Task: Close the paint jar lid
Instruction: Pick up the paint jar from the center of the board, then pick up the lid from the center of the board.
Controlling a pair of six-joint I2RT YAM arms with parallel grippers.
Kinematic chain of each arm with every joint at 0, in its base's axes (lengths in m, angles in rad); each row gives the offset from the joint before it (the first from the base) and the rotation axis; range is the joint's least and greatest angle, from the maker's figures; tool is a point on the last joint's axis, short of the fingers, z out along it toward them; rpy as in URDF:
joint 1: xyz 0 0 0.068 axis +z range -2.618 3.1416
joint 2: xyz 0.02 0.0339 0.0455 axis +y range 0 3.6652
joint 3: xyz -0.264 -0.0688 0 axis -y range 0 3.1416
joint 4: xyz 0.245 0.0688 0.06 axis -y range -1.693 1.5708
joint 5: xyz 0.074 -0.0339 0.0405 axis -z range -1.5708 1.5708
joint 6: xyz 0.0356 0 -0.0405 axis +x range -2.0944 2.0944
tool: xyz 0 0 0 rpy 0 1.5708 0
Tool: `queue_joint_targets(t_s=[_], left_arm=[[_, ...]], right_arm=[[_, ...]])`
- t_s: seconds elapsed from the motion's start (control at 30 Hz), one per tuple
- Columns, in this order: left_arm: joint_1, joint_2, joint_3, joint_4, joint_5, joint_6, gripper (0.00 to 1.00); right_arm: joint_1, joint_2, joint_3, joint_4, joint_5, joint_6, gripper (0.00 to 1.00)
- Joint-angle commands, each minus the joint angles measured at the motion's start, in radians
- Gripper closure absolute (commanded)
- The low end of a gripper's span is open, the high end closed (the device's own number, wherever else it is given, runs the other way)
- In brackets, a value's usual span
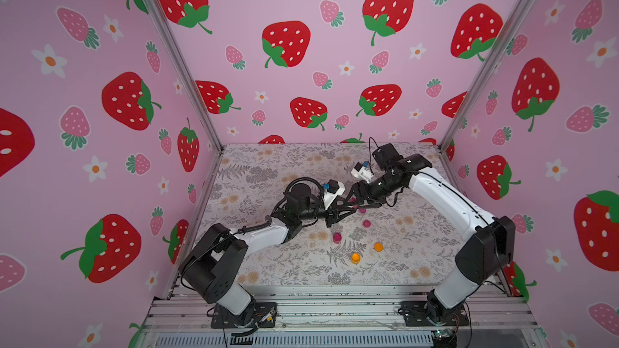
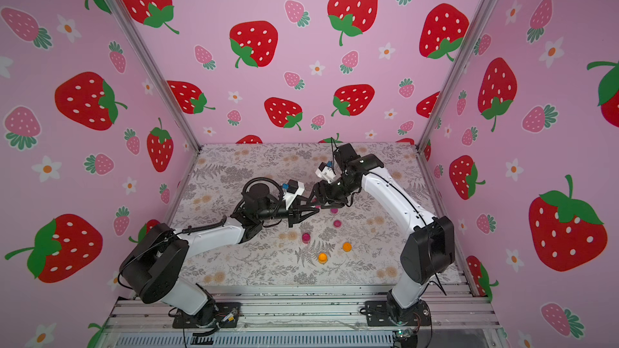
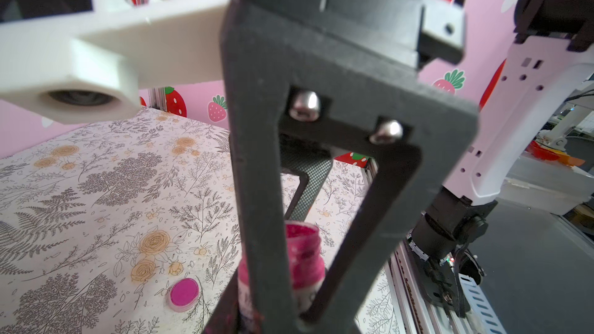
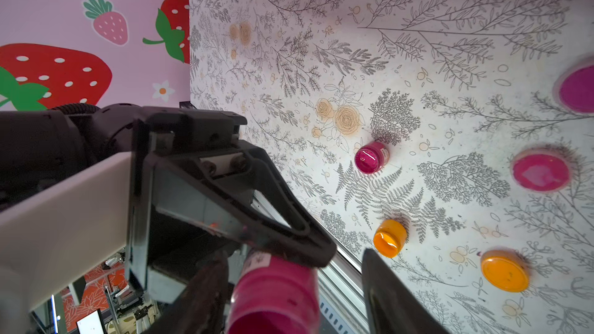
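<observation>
**Top views.** My two claws meet over the middle of the worktop (image 1: 268,175). The left claw (image 1: 348,205) and the right claw (image 1: 355,195) come in tip to tip. The pink paint jar (image 1: 352,200) is only a speck of colour between them, up off the worktop. Neither grip is readable at this size. A pink lid (image 1: 366,223) lies flat below, on the right arm's side. A second pink lid (image 1: 362,210) sits half hidden under the claws.

**Left wrist.** My left claw is clamped on the jar's lower body. The threaded neck is bare, with no lid on it. The jar's long axis runs roughly upright, across my fingers, mouth pointing up toward the right claw's patterned finger (image 3: 308,175). That finger sits just beyond the mouth, apart from it. My far finger is hidden behind the jar.

**Right wrist.** My right claw's fingers stand apart with the jar between them. One finger (image 4: 392,297) is clear of the jar. The other sits close alongside, and I cannot tell whether it touches. The claw carries nothing. The jar's mouth end is cut off at the picture edge.

**Judgement.** The lids lie down and away from the held jar. The right claw is the free one and the nearer. I cannot tell which lid belongs to this jar.
</observation>
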Motion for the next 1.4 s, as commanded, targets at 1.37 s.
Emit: queue_joint_targets(t_s=[1.37], left_arm=[[0.004, -0.196, -0.143, 0.122, 0.018, -0.051, 1.00]], right_arm=[[-0.037, 0.387, 0.095, -0.046, 0.725, 0.047, 0.42]])
